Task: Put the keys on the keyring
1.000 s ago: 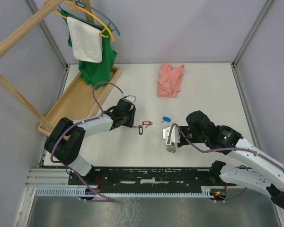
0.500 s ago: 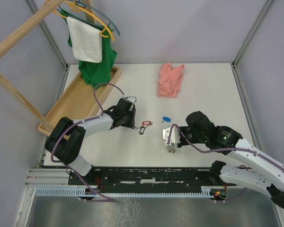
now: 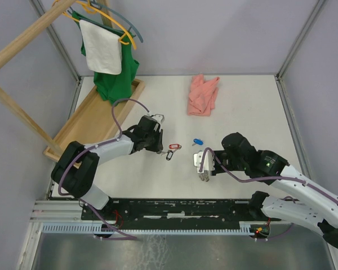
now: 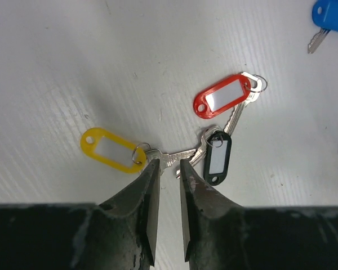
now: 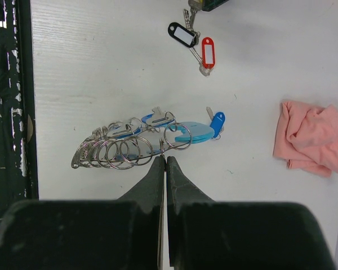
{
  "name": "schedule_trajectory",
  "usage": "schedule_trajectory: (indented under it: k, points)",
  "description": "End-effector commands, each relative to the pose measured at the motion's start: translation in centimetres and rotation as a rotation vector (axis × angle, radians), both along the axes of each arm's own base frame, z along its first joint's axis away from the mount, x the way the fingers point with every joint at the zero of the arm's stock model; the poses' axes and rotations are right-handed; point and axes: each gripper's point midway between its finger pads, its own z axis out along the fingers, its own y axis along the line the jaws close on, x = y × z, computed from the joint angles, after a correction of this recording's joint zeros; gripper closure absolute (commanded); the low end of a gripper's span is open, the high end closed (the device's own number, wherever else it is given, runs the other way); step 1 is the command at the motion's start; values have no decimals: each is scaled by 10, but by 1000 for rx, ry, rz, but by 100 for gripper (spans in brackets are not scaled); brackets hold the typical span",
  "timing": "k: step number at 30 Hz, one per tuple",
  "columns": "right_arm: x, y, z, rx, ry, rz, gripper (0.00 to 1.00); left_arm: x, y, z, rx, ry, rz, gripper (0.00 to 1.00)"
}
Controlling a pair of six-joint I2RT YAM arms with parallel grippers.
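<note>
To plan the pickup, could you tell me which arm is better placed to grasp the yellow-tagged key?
Left. The left tool straddles the yellow-tagged key, jaws slightly apart. The right tool is shut on the keyring, well away from that key.

I find no legible text, number, brand or sign in any view. The yellow oblong plastic tag [image 4: 93, 140], red oblong plastic tag [image 4: 203, 106] and black oblong plastic tag [image 4: 221, 139] carry white paper inserts [image 4: 116, 152], all blank.
</note>
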Motion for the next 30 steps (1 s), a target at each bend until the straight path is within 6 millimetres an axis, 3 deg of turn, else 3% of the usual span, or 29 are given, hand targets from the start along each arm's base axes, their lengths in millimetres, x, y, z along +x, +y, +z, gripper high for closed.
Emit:
schedule_trajectory:
  k: [1, 6, 19, 24, 27, 30]
  points:
    - [5, 10, 19, 75, -64, 13, 99, 16, -10, 42, -74, -102, 8, 70]
    - [5, 9, 20, 77, -68, 11, 99, 23, 8, 27, 40, -79, 46, 64]
    - [4, 9, 21, 86, -73, 14, 99, 21, 8, -2, 79, 26, 28, 62]
    - [4, 9, 21, 87, -75, 14, 99, 16, -1, 0, 34, 52, -1, 70]
    - [4, 9, 21, 86, -74, 13, 99, 15, -4, 2, 18, 55, -9, 89]
    - [4, 9, 21, 86, -76, 13, 99, 13, -7, 2, 9, 59, -19, 97]
